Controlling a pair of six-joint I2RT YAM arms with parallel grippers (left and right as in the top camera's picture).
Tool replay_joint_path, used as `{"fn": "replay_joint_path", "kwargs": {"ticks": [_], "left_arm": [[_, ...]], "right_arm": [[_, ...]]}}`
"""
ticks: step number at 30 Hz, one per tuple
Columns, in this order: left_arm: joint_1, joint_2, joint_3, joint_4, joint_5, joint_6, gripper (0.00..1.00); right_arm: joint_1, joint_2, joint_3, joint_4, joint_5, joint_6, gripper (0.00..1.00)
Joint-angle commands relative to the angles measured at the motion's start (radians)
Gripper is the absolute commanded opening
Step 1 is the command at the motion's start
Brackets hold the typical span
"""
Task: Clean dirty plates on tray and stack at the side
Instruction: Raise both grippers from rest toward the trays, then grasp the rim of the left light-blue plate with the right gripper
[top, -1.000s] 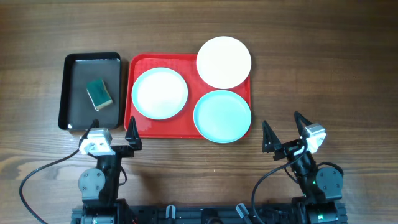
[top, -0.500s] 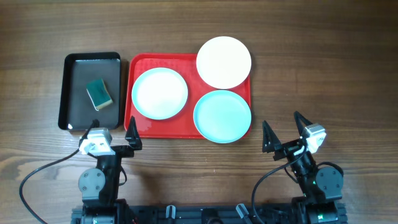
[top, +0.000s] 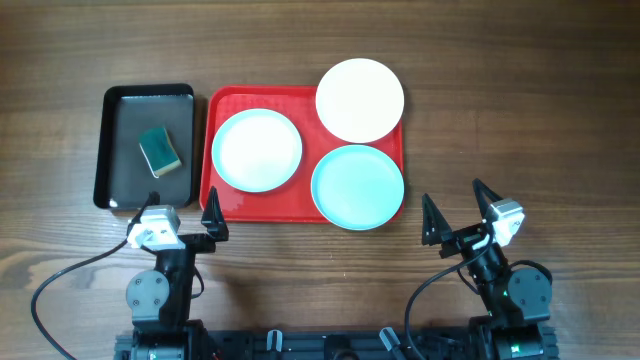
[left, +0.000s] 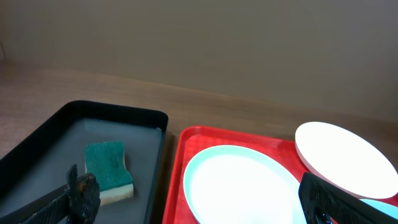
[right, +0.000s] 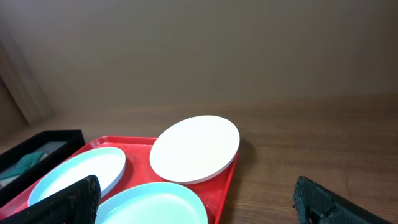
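Nothing moved: left gripper (top: 182, 210) and right gripper (top: 453, 196) gape released before the tray (top: 262, 206), cream plate (top: 360, 100) seemingly overhanging its rim.

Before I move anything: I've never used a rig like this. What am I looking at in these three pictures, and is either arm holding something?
You have two robot arms at a wooden table, each ending in a two-finger gripper. One picture looks straight down from above, with the arms at its bottom edge. The other two come from cameras on the wrists, so the dark shapes in their lower corners are that arm's own fingers. The left gripper and right gripper are both open and hold nothing. The red tray carries the left mint plate, the right mint plate and the cream plate, which overhangs its far rim. Beside it, the black tray holds a green sponge.
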Motion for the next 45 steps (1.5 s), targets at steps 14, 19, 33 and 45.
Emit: {"fn": "replay_joint_path", "kwargs": {"ticks": [14, 19, 33, 45], "left_arm": [[0.005, 0.0, 0.005, 0.014, 0.016, -0.026, 1.0], [0.005, 0.022, 0.084, -0.008, 0.015, -0.04, 1.0], [0.005, 0.487, 0.57, -0.278, 0.095, -0.108, 1.0], [0.005, 1.178, 1.349, -0.97, 0.192, -0.108, 1.0]], "right_arm": [[0.004, 0.056, 0.021, 0.004, -0.071, 0.138, 1.0], [0.004, 0.154, 0.106, 0.002, -0.08, 0.137, 1.0], [0.004, 0.616, 0.662, -0.247, -0.131, 0.085, 1.0], [0.004, 1.016, 1.11, -0.709, -0.134, -0.052, 1.0]]}}
